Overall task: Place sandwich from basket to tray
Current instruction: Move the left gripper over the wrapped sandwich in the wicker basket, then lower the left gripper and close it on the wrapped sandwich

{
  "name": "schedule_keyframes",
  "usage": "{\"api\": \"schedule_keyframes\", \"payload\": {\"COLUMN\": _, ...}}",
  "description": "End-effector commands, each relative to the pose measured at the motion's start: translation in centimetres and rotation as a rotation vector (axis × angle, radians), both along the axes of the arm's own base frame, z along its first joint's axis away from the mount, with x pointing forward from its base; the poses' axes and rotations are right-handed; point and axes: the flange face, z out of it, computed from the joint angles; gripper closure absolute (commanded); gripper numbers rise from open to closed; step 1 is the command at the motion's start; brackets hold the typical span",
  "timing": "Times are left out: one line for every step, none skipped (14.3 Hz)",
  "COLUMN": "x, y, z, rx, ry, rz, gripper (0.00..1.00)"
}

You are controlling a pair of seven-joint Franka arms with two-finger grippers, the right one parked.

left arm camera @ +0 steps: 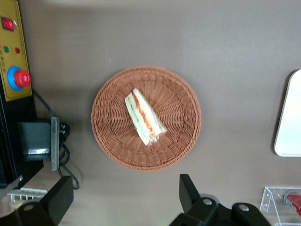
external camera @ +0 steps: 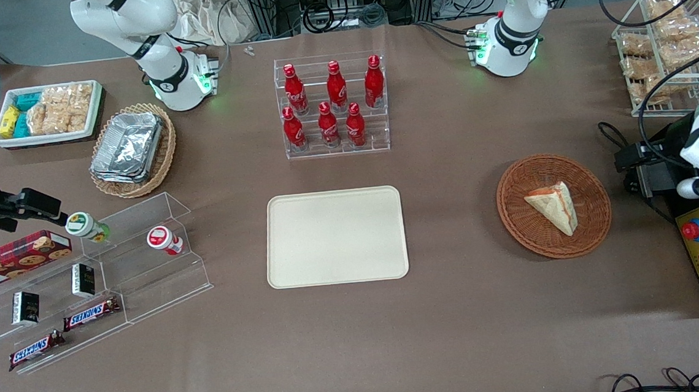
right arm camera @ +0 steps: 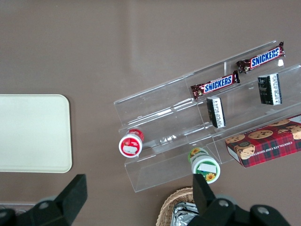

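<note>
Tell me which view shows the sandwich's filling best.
The left wrist view: the sandwich lies in the basket, filling stripe facing the camera, the open gripper above. The front view shows mostly bread; the right wrist view shows none.

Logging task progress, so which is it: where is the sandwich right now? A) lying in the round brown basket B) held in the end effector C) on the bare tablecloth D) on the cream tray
A: the sandwich lies in the basket, the tray is bare, and the open end effector hovers above the basket, holding nothing.
</note>
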Motion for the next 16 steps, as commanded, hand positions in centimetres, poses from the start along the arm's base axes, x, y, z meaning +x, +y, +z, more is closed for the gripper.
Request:
{"api": "schedule_keyframes", "payload": {"x": 1.6, "y": -0.9, "z": -1.2, "rx": 0.011, "ry": 0.032, "rz": -0.015, "gripper": 0.00}}
{"api": "schedule_keyframes", "payload": {"x": 1.8, "y": -1.5, "z": -1.7, "rx": 0.013, "ry": 0.035, "rz": -0.021, "gripper": 0.00}}
{"api": "schedule_keyframes", "payload": {"x": 2.1, "y": -1.4, "z": -2.2, "rx": 0.014, "ry": 0.043, "rz": -0.020, "gripper": 0.00}}
{"api": "schedule_keyframes", "payload": {"x": 2.3, "y": -1.4, "z": -2.7, "rx": 0.017, "ry": 0.049, "rz": -0.013, "gripper": 0.00}}
{"api": "schedule_keyframes", "payload": {"x": 2.7, "y": -1.3, "z": -3.8, "rx": 0.039, "ry": 0.059, "rz": 0.010, "gripper": 0.00}}
{"api": "schedule_keyframes", "payload": {"x": 3.0, "y": -1.7, "z": -5.5, "rx": 0.063, "ry": 0.079, "rz": 0.080, "gripper": 0.00}}
{"api": "schedule_keyframes", "payload": {"x": 2.8, "y": -1.9, "z": -7.7, "rx": 0.081, "ry": 0.090, "rz": 0.184, "gripper": 0.00}}
{"api": "schedule_keyframes", "payload": {"x": 2.4, "y": -2.2, "z": -9.2, "rx": 0.083, "ry": 0.040, "rz": 0.269, "gripper": 0.00}}
{"api": "schedule_keyframes", "payload": {"x": 1.2, "y": -2.3, "z": -11.2, "rx": 0.082, "ry": 0.006, "rz": 0.326, "gripper": 0.00}}
{"api": "schedule_keyframes", "payload": {"x": -0.3, "y": -2.3, "z": -13.4, "rx": 0.084, "ry": -0.007, "rz": 0.386, "gripper": 0.00}}
{"api": "schedule_keyframes", "payload": {"x": -2.1, "y": -2.1, "z": -15.8, "rx": 0.088, "ry": -0.013, "rz": 0.437, "gripper": 0.00}}
{"api": "schedule_keyframes", "payload": {"x": -3.6, "y": -2.0, "z": -18.0, "rx": 0.086, "ry": -0.028, "rz": 0.461, "gripper": 0.00}}
{"api": "schedule_keyframes", "payload": {"x": -4.8, "y": -2.0, "z": -19.9, "rx": 0.084, "ry": -0.039, "rz": 0.481, "gripper": 0.00}}
{"api": "schedule_keyframes", "payload": {"x": -5.8, "y": -1.9, "z": -21.7, "rx": 0.089, "ry": -0.031, "rz": 0.533, "gripper": 0.00}}
{"api": "schedule_keyframes", "payload": {"x": -6.4, "y": -1.7, "z": -23.0, "rx": 0.095, "ry": -0.022, "rz": 0.575, "gripper": 0.00}}
{"api": "schedule_keyframes", "payload": {"x": -6.6, "y": -1.7, "z": -23.9, "rx": 0.096, "ry": -0.019, "rz": 0.584, "gripper": 0.00}}
